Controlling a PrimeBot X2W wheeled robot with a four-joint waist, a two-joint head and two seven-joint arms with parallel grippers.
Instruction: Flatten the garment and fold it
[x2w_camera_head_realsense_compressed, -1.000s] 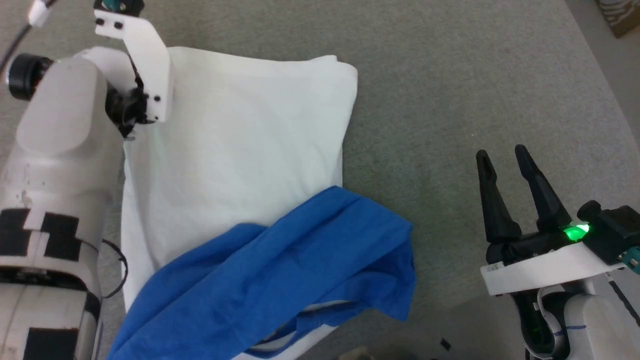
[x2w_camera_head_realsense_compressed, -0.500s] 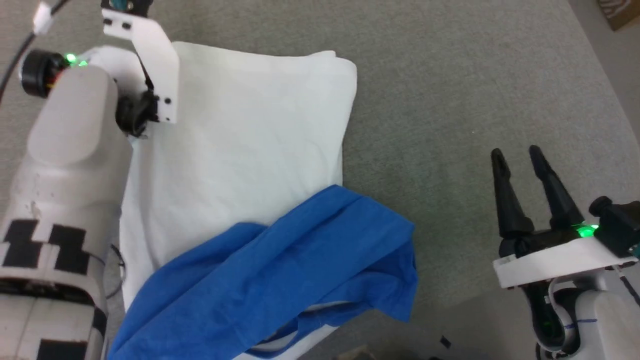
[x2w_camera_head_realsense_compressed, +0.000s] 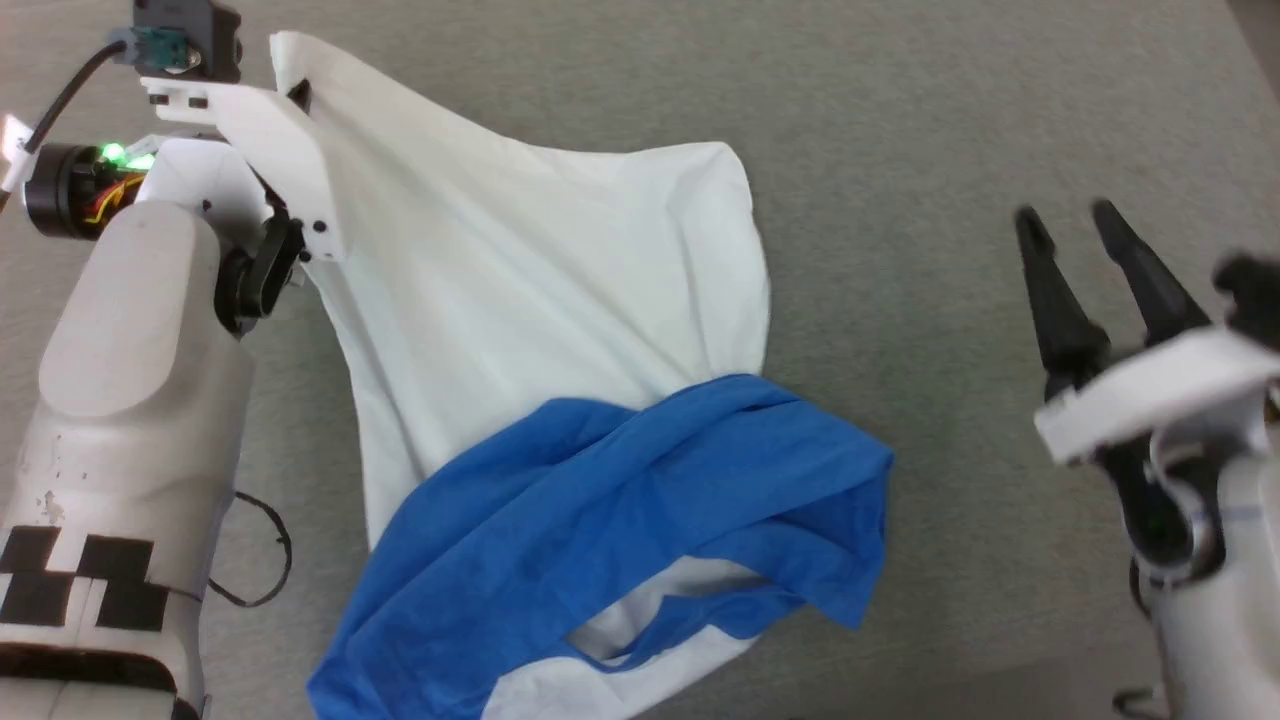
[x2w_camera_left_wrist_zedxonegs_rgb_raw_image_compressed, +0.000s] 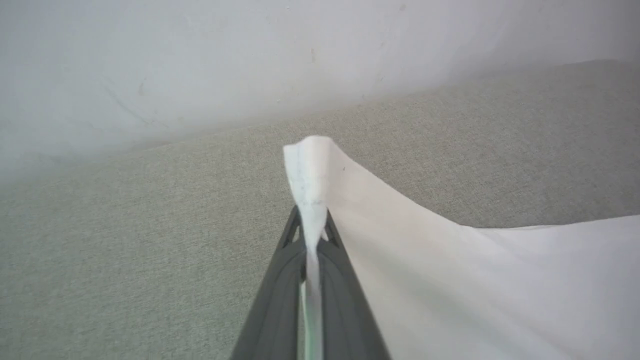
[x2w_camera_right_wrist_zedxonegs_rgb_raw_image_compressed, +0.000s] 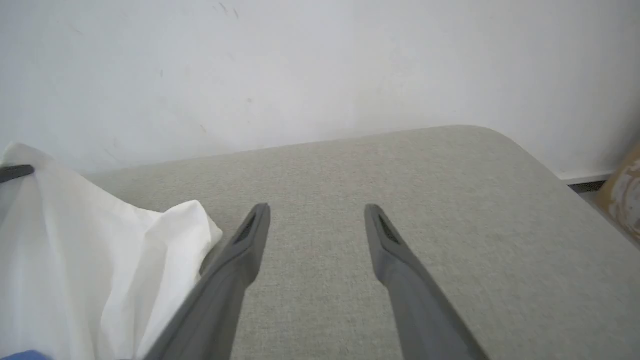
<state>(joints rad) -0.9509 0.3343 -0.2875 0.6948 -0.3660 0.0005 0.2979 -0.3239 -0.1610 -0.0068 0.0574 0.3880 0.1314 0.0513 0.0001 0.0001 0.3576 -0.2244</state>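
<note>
Item 1, grey fabric surface (x2w_camera_head_realsense_compressed: 1000, 100): I see it carrying everything, with a pale wall (x2w_camera_right_wrist_zedxonegs_rgb_raw_image_compressed: 300, 60) behind.
Item 2, garment (x2w_camera_head_realsense_compressed: 540, 300): it lies left of centre on the surface. The white body is wrinkled and drawn up to a peak at its far left corner, and the royal-blue part is bunched at the near end. Its long axis runs from that peak toward me, slanting right.
Item 3, left gripper (x2w_camera_left_wrist_zedxonegs_rgb_raw_image_compressed: 311, 227): clamped on the white corner.
Item 4, right gripper (x2w_camera_right_wrist_zedxonegs_rgb_raw_image_compressed: 317, 210): fingers spread, holding nothing, to the garment's right.
</note>
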